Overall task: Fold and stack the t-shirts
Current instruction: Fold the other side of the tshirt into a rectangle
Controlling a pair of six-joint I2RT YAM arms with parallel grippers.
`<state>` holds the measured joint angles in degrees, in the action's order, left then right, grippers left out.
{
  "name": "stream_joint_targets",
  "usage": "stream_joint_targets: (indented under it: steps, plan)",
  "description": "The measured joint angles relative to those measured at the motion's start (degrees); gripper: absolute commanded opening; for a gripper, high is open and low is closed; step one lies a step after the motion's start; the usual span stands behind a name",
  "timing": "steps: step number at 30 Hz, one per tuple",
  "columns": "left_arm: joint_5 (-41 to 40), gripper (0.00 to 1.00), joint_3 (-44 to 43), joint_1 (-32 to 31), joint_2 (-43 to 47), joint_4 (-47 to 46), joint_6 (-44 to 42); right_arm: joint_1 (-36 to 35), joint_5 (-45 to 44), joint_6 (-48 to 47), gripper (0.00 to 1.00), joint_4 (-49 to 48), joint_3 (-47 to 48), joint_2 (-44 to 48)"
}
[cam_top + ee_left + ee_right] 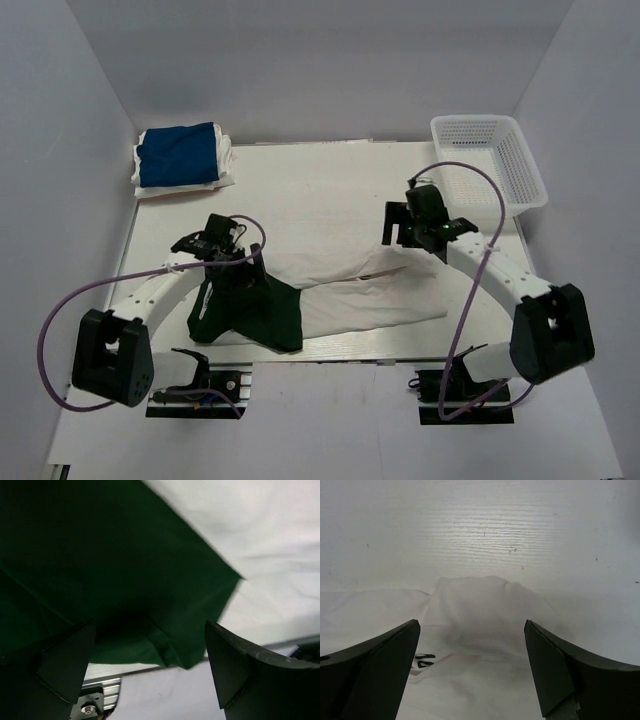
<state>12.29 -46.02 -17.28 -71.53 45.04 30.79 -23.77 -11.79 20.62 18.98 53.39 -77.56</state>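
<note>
The left claw (150, 627) is spread wide with nothing between its fingers. It hangs over the dark green cloth t-shirt (250, 310), which lies rumpled at the lower left of the overhead view, partly overlapping the white cloth t-shirt (370, 295) spread across the middle of the white tabletop (330, 190). The right claw (472, 625) is just as wide and also empty. It sits low over the white shirt's far edge, where a soft hump of cloth rises ahead of it and a scrap of black print shows near its left finger. The royal blue cloth t-shirt (178, 155) rests folded on a white layer of cloth in the upper left corner. The white plastic mesh basket (520, 160) stands at the upper right.

All three shirts look light, limp and likely to sag. They should bunch and drag rather than slide as a sheet, and the green one may pull the white one along. A hem corner or shoulder seam, pinched through the full thickness, seems the surest hold. The green shirt's pointed corner, toward the right in the left wrist view, looks reachable.
</note>
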Motion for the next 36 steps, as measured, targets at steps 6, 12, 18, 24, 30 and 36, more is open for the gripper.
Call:
stream_joint_targets:
  steps: [6, 12, 18, 24, 30, 36]
  plan:
    - [-3.52, 1.00, 4.15, 0.42, -4.52, -2.23, 1.42, -4.04, -1.62, -2.80, 0.90, 4.70, 2.34, -7.80]
    - [-5.09, 1.00, 3.52, 0.42, -7.74, -0.17, 2.32, -5.44, -7.45, 2.80, 0.90, 14.64, -4.35, -5.18]
    - [-4.48, 1.00, 2.12, 0.46, -7.43, 7.56, 3.61, -5.11, -7.32, 16.15, 0.90, 24.44, -16.33, 9.16]
    - [-0.24, 1.00, 3.65, 0.22, -6.14, 13.94, 5.73, -5.07, -6.10, 20.26, 0.90, 23.78, -19.69, 20.70]
    - [-0.55, 0.90, 2.32, 0.17, -4.96, 19.15, 7.65, -5.14, -7.61, 11.19, 0.90, 16.98, -4.48, 10.56]
    - [-2.91, 0.89, 1.36, 0.13, 0.48, 25.79, 9.86, -5.16, -9.27, 5.27, 0.90, 10.23, -0.31, 5.38]
